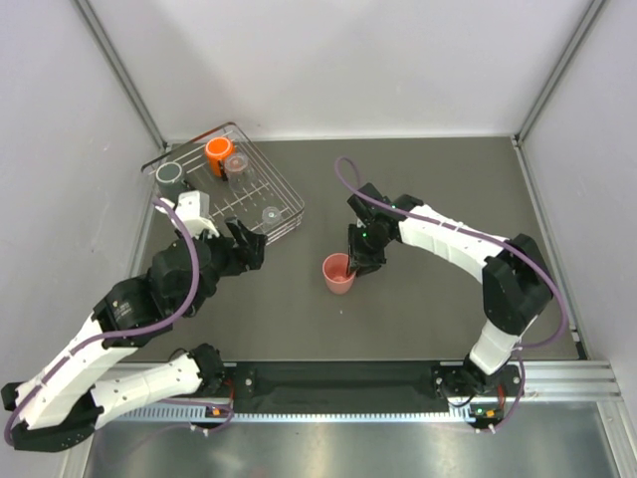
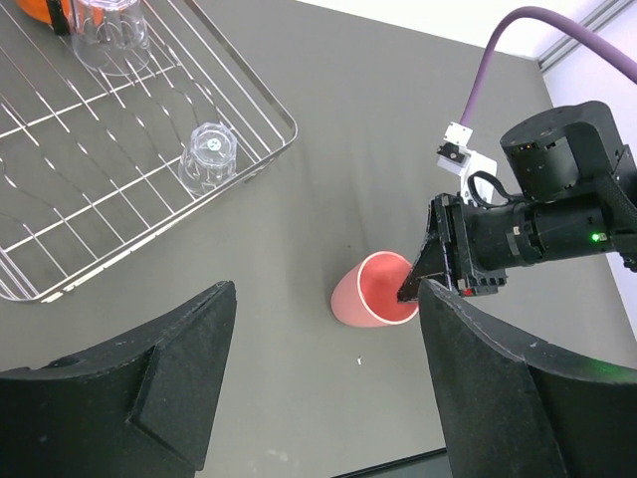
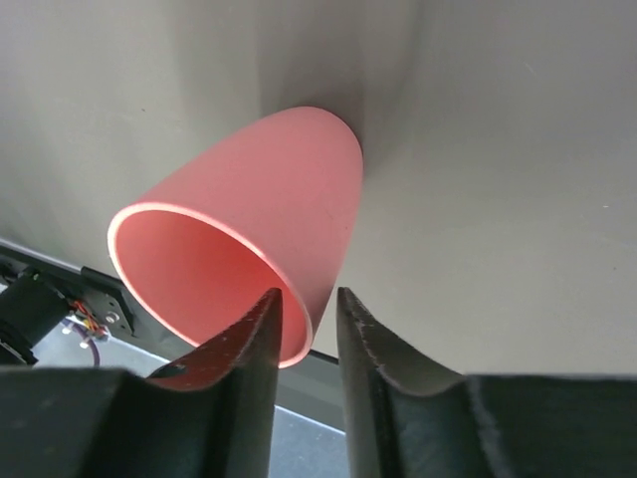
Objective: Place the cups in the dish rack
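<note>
A pink cup (image 1: 338, 273) (image 2: 373, 291) (image 3: 249, 219) stands on the dark table, right of the dish rack (image 1: 289, 204) (image 2: 289, 129). My right gripper (image 1: 360, 261) (image 3: 309, 299) straddles its right rim, one finger inside and one outside. The jaws are narrow, with a small gap still showing at the outer wall. In the rack sit an orange mug (image 1: 218, 151), a dark grey cup (image 1: 169, 175) and two clear tumblers (image 1: 237, 163) (image 1: 270, 213) (image 2: 207, 157). My left gripper (image 1: 249, 244) (image 2: 326, 294) hangs open and empty by the rack's near right corner.
The rack lies at the table's far left, close to the white wall. A purple cable (image 1: 343, 174) loops above the right arm. The metal rail (image 1: 398, 383) runs along the table's near edge.
</note>
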`<state>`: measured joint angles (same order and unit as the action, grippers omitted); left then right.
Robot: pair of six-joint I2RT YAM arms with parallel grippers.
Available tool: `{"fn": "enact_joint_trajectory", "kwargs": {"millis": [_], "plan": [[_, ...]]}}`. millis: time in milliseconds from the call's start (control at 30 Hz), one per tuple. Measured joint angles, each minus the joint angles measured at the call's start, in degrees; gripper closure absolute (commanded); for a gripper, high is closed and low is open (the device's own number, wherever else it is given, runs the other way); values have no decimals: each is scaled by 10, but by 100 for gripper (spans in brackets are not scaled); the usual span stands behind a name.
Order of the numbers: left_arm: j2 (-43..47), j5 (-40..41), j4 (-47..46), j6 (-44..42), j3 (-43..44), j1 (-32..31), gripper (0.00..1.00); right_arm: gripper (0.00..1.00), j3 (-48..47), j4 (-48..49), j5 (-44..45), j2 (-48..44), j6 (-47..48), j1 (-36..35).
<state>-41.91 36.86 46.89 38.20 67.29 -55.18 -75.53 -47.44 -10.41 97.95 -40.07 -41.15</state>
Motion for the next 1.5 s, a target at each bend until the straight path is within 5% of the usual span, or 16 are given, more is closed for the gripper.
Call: {"fn": "enact_joint_trajectory", "kwargs": {"millis": [200,567,800,1067,1267,1500], "plan": [[-5,-2,-1,1,9,0,20,100,1,13,-4,0,1,0],[-89,-38,-64,-26,129,0,15,100,-7,39,-30,-103,22,12],[-161,-88,-127,-26,184,2,13,100,-14,107,-114,-253,20,116],[-234,-304,-225,-18,238,87,11,100,-28,187,-302,-328,-3,250],[-237,-463,-322,47,209,183,12,100,-28,195,-390,-366,-13,299],[-234,-489,-392,203,151,200,16,100,25,325,-388,-447,-63,302]]}}
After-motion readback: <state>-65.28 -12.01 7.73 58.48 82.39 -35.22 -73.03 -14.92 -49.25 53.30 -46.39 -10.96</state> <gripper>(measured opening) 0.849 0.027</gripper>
